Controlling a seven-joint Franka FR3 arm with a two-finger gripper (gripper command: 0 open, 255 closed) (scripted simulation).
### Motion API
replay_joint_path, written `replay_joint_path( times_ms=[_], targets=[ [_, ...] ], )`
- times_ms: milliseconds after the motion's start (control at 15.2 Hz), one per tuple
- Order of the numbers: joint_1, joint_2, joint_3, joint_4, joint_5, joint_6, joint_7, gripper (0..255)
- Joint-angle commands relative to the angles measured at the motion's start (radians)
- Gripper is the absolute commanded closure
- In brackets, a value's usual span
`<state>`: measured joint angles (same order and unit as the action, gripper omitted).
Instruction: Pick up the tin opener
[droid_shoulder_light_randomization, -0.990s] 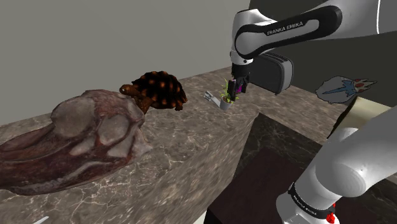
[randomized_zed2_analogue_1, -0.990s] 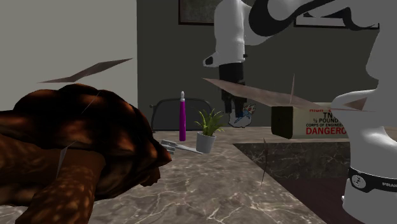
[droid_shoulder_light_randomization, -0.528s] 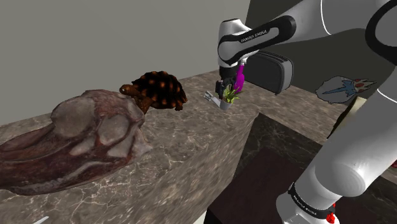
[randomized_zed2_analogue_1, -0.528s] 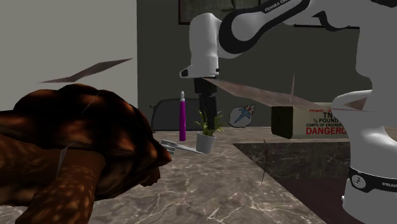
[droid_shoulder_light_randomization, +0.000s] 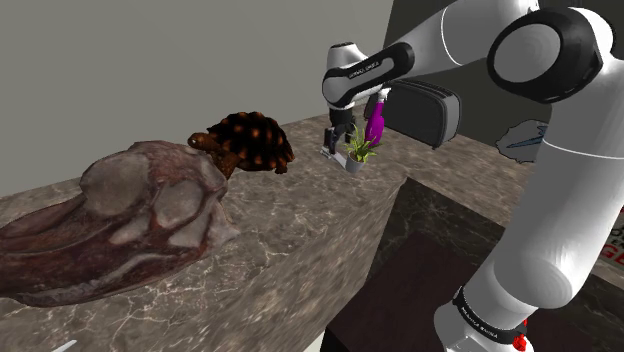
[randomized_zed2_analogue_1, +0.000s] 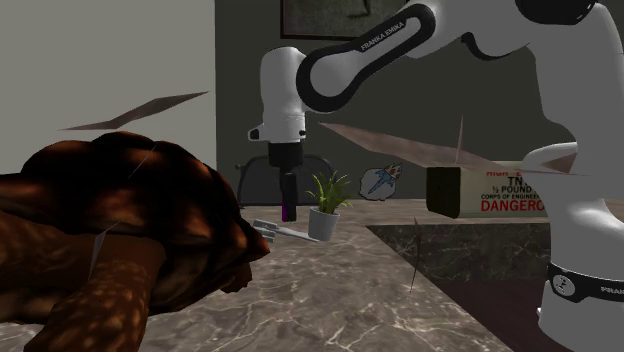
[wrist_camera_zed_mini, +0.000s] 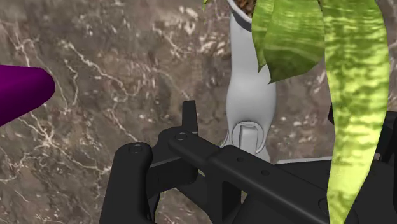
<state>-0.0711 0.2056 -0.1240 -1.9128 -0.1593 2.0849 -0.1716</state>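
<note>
A brown marble worktop with white veins runs along a plain grey wall. A brown turtle sits on it, and further along stands a small potted plant. The tin opener lies flat near the worktop's far edge. It is a pale grey, slim thing, with one end touching or just beside the pot and the other pointing toward the turtle. In the wrist view its pale handle runs up to the foot of the pot, under the green leaves. A purple tube stands just behind.

The gripper points straight down and hangs close above the opener, beside the plant. I cannot tell whether it is open or closed, and it appears to hold nothing.

The opener looks stiff, light and smooth, and it lies low on the stone, so the gripper would have to come down almost to the surface. The best hold is probably across the narrow handle near its middle, clear of the pot and leaves. A grip near one end could let it swing or slip.
</note>
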Motion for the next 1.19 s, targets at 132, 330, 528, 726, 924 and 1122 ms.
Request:
replay_joint_path(
  times_ms=[132, 330, 528, 726, 924, 1122],
  targets=[
    [-0.003, 0.030, -0.001, -0.011, -0.001, 0.043, 0.002, 0],
    [-0.004, 0.053, -0.001, -0.030, -0.002, 0.085, 0.008, 0],
    [-0.004, 0.053, -0.002, -0.031, -0.002, 0.086, 0.008, 255],
    [-0.004, 0.053, -0.001, -0.030, -0.002, 0.085, 0.008, 255],
    [-0.004, 0.053, -0.002, -0.031, -0.002, 0.085, 0.008, 255],
    [-0.004, 0.053, -0.001, -0.030, -0.002, 0.085, 0.008, 255]
  ],
)
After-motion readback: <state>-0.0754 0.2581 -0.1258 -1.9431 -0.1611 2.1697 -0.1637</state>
